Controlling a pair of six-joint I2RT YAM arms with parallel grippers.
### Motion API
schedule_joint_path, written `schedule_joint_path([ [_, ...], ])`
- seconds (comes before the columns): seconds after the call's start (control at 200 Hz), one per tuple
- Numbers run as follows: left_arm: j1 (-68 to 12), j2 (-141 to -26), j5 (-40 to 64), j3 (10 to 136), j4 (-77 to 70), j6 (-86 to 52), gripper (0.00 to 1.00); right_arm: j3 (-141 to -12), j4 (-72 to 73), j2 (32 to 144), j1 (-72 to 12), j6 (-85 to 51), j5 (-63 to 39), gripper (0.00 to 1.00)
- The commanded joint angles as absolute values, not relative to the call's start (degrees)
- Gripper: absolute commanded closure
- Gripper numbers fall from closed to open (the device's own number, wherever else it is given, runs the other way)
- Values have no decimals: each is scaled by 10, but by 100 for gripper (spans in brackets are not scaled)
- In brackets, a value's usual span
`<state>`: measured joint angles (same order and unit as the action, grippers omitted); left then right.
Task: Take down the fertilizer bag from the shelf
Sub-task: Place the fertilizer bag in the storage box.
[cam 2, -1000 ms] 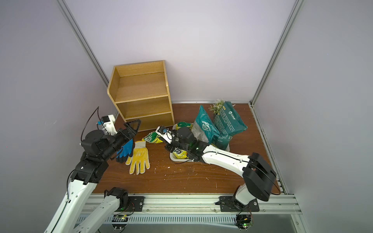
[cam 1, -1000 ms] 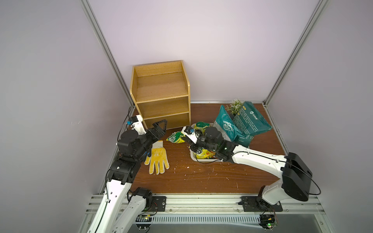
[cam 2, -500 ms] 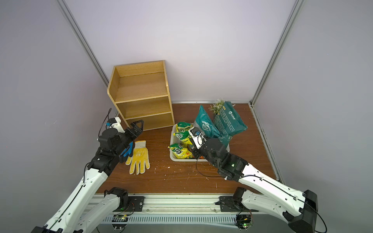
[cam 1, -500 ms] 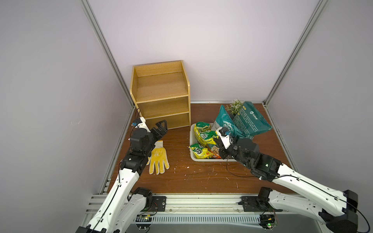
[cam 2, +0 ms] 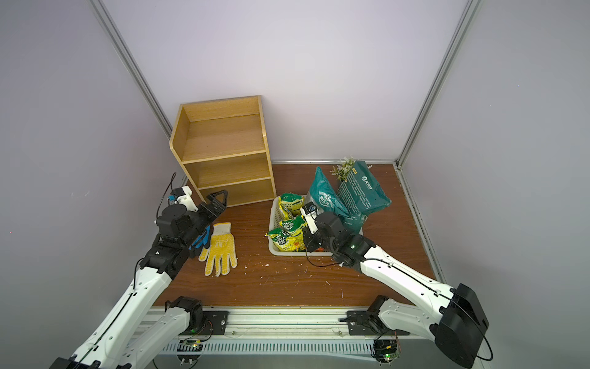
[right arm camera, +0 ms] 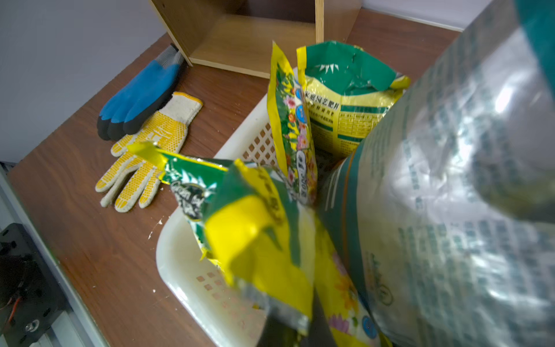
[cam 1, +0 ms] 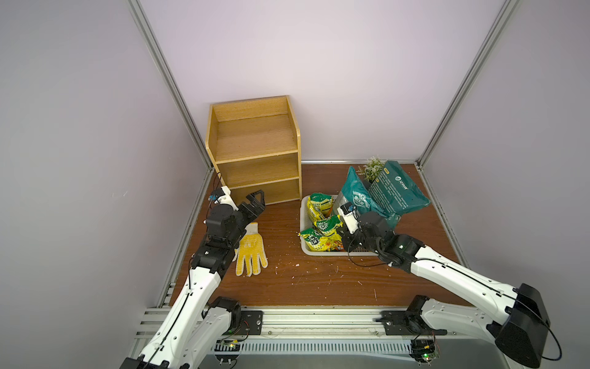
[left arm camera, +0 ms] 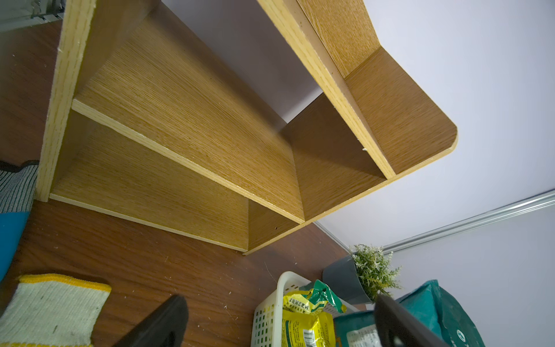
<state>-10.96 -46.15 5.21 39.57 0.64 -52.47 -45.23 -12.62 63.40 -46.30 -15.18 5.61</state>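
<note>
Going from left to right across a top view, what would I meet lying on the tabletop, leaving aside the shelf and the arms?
Blue glove → yellow glove → white basket → teal bags.

Brown wooden table (cam 1: 319, 284) with a shelf, gloves, a basket, bags and a pot on it.
The shelf (cam 1: 255, 166) stood in the back left corner, against the wall. In front of it lay a yellow glove (cam 1: 250, 252), flat, fingers toward the front edge, with a blue glove (cam 2: 201, 238) touching its left side, cuff at the shelf's foot. A white basket (cam 1: 303, 223) sat right of centre, well apart from the gloves. Behind it a teal bag (cam 1: 399, 191) leaned beside a potted plant (cam 1: 372, 166); whether the nearer teal bag (cam 1: 354, 195) rested on the table or in the basket could not be told. White crumbs (cam 1: 297, 265) dotted the middle.
</note>
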Motion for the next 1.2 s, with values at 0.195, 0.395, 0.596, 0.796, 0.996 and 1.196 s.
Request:
schedule_joint_path([
  [0.195,-112,-462,63,384,-16,-532,0,-379,-220,616,-464,-228,116,100],
  [0.395,-112,-466,63,392,-7,-523,0,-453,-301,638,-485,-258,128,100],
  [0.596,-112,-460,69,374,-25,-541,0,-439,-349,650,-483,-307,163,100],
  [0.796,-112,-439,59,358,-13,-531,0,-413,-346,739,-482,-319,143,100],
  [0.996,-112,-421,36,361,23,-496,0,-436,-296,834,-482,-308,116,100],
  [1.196,-112,-409,-94,343,23,-336,0,-470,-256,746,-483,-262,152,52],
])
